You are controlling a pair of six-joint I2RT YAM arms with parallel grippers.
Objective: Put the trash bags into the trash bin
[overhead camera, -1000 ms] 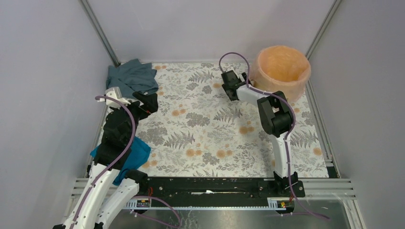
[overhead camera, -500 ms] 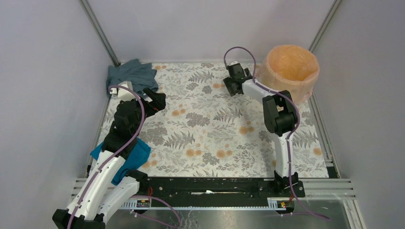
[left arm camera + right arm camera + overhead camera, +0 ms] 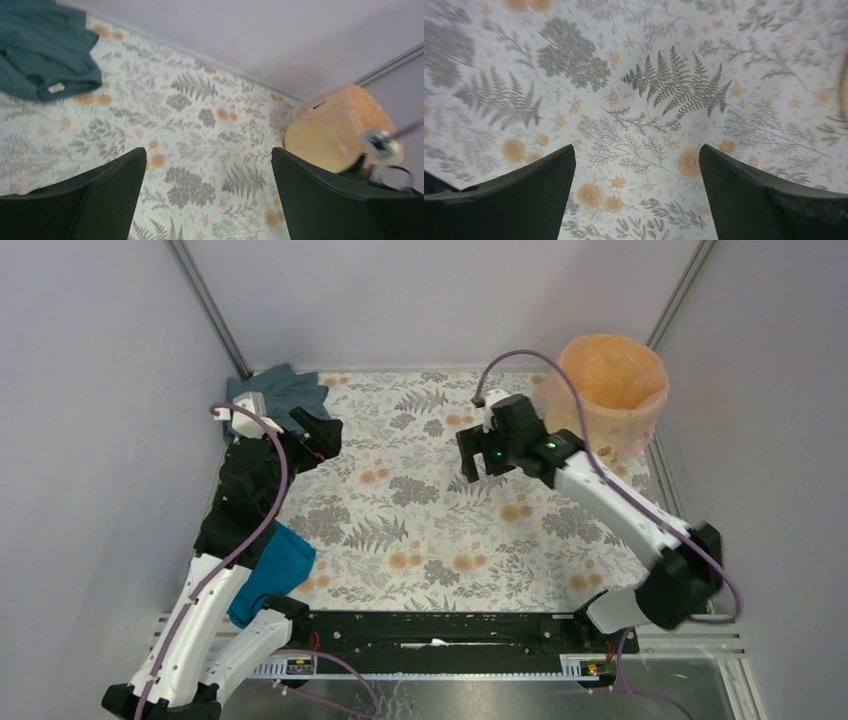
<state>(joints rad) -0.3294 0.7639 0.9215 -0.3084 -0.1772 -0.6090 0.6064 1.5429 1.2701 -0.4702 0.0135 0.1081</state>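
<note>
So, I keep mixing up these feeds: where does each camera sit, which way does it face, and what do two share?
Top external: above and behind the bases, looking down on the floral-print table; both arms whole, left gripper and right gripper open.
Left wrist: on the left arm, facing the far right corner; dark fingers along the bottom.
Right wrist: on the right arm, facing almost straight down at the table; dark fingers at bottom corners.
Shared: top external and left wrist both show the round yellow-orange plastic bucket and crumpled grey-blue cloth.
</note>
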